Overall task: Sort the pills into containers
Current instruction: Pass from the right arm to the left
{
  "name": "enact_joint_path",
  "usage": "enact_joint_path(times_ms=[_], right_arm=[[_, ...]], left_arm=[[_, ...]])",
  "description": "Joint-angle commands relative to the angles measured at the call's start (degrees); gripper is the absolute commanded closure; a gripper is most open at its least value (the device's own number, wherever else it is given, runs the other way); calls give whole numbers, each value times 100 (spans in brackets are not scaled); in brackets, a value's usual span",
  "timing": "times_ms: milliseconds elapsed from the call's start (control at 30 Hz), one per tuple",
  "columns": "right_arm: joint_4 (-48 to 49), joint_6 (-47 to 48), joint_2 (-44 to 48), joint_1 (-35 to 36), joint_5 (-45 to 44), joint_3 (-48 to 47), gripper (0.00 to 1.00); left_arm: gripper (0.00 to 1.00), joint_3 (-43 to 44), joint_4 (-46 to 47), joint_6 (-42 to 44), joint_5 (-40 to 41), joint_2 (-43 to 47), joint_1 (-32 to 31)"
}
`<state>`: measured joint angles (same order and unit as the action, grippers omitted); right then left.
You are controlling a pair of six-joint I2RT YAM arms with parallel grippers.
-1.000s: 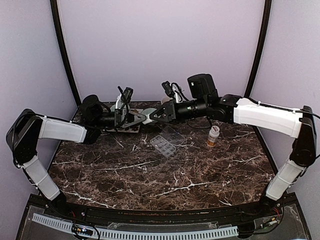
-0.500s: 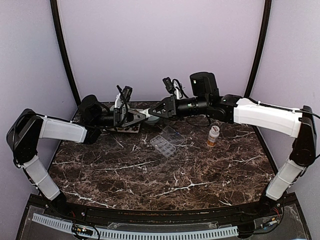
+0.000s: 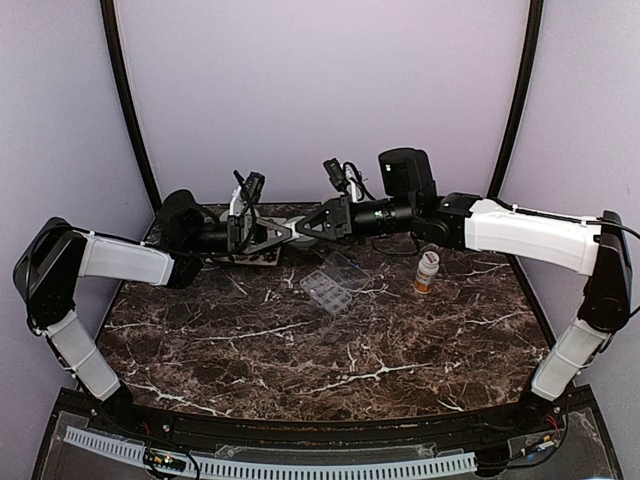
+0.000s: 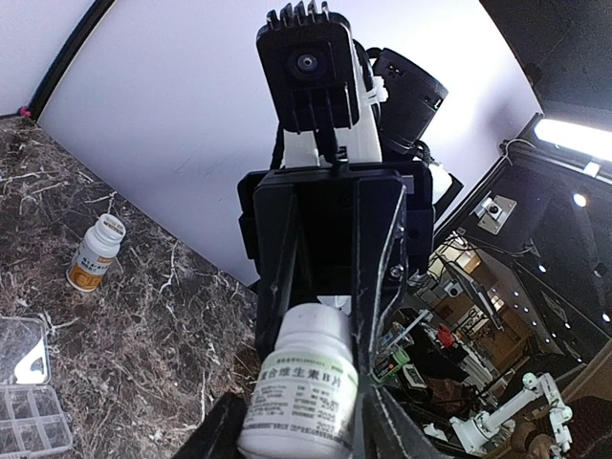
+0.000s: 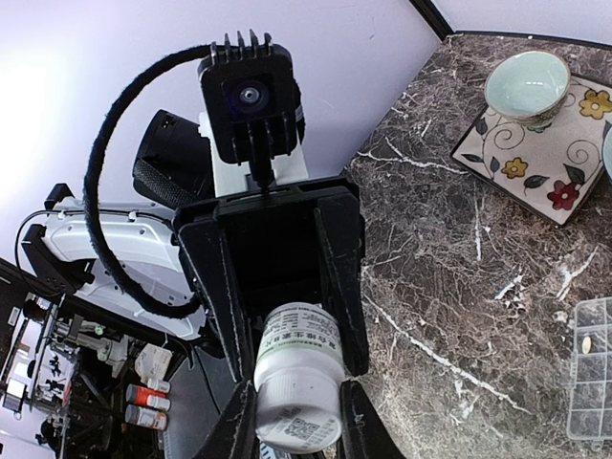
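A white pill bottle with a printed label is held in the air between both grippers, above the back of the table. My left gripper is closing around the bottle's body. My right gripper is shut on its white cap. In the left wrist view the left gripper closes around the labelled body, and in the right wrist view the right gripper grips the cap. The clear organiser box lies open on the table in front of them. It also shows in the left wrist view and the right wrist view, with a small pill in one compartment.
An amber pill bottle with a white cap stands right of the organiser. A floral tile with a pale green bowl on it lies at the back left, under the left arm. The walls stand close behind.
My right gripper has risen slightly and shifted a little left at the bottle. The left arm has held still. The right stays shut on the white bottle, and the left is closing around it.
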<state>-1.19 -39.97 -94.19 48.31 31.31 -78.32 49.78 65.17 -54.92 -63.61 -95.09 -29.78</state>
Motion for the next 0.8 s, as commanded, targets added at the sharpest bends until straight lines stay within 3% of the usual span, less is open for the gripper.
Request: enact_joint_path(times_ms=[0, 367, 533, 767], right_arm=[[133, -46, -106, -39, -34, 106, 100], [70, 22, -143, -61, -61, 133, 100], [-330, 506, -152, -72, -106, 49, 100], [-737, 1916, 62, -44, -308, 136, 100]], left_arm=[[61, 145, 416, -36, -61, 43, 25], [100, 193, 675, -215, -205, -79, 25], [100, 222, 1198, -638, -351, -177, 88], [100, 417, 1802, -1413, -671, -360, 112]])
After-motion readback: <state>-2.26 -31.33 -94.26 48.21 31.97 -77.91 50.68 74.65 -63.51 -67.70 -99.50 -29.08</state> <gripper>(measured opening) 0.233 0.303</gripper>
